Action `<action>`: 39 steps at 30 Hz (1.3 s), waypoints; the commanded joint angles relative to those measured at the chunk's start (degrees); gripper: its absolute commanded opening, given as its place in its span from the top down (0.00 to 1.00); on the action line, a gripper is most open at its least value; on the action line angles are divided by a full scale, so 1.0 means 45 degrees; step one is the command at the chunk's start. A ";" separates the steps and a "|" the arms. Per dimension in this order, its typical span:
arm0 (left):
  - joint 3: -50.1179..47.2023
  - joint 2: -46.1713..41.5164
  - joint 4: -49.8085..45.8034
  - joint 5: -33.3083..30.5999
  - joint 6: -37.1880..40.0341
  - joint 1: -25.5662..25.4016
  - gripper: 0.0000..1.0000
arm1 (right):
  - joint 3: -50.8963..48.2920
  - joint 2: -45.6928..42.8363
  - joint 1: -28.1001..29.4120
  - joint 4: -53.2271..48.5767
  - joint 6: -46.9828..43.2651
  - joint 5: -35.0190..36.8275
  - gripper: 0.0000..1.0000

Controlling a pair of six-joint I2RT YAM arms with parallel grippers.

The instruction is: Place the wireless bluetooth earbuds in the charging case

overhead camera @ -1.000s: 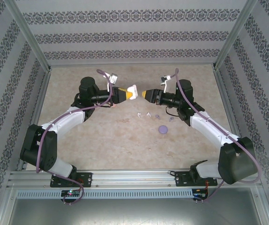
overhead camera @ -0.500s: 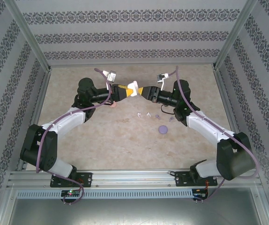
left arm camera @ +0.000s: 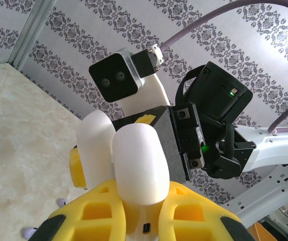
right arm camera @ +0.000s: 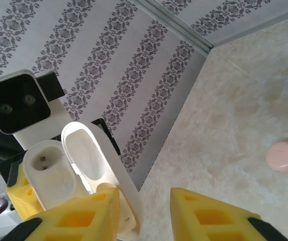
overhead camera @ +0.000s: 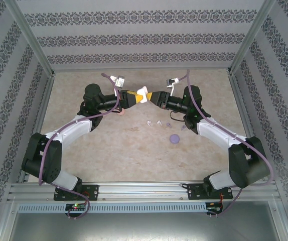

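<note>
My left gripper [overhead camera: 140, 96] is shut on a white charging case [overhead camera: 144, 94], held up in the air over the far middle of the table. The case [right arm camera: 47, 173] stands with its lid [right arm camera: 91, 150] swung open, and its wells look empty. My right gripper [overhead camera: 153, 98] meets it from the right. In the right wrist view one of its yellow fingers [right arm camera: 79, 216] lies against the lid, with a wide gap to the other finger. Tiny white earbuds [overhead camera: 149, 123] and pale purple earbuds [overhead camera: 168, 124] lie on the table below. From behind, the case [left arm camera: 136, 160] sits between the left gripper's [left arm camera: 144, 203] fingers.
A round purple case [overhead camera: 174, 138] lies on the table nearer the right arm. A pink case [right arm camera: 283, 155] rests by the left arm's wrist [overhead camera: 121, 113]. Patterned walls and metal posts close in the table on three sides.
My right gripper has moved left up to the held case and its jaws have narrowed. The left gripper has risen slightly with the case, still shut on it.
</note>
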 commanded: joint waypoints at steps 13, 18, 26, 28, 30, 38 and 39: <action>-0.0171 0.0148 0.0949 -0.0296 -0.0029 -0.0188 1.00 | 0.0246 0.0023 0.0137 0.1218 0.0602 -0.0443 1.00; -0.0262 0.0062 0.0659 -0.0772 0.0130 -0.0204 0.95 | 0.0295 -0.0023 0.0102 0.0962 0.0505 -0.0338 1.00; -0.0386 -0.0581 -0.1055 -0.2137 0.1125 -0.0174 0.50 | 0.0372 -0.0028 -0.0306 -0.0405 -0.0336 0.0038 1.00; -0.0327 -0.0779 -0.1628 -0.2293 0.1427 -0.0135 0.43 | 0.0430 0.0047 -0.0509 -0.0737 -0.0559 0.0073 1.00; -0.0284 -0.0952 -0.2129 -0.2369 0.1743 -0.0089 0.39 | 0.0572 0.0102 -0.0722 -0.1219 -0.0868 0.0059 1.00; 0.0704 -0.1503 -0.5602 -0.2731 0.3831 0.0083 0.28 | 0.1834 0.0108 -0.1097 -0.4756 -0.3669 0.0357 1.00; 0.0948 -0.1462 -0.6142 -0.2744 0.4209 0.0081 0.28 | 0.2089 0.0132 -0.1110 -0.5210 -0.4151 0.0494 1.00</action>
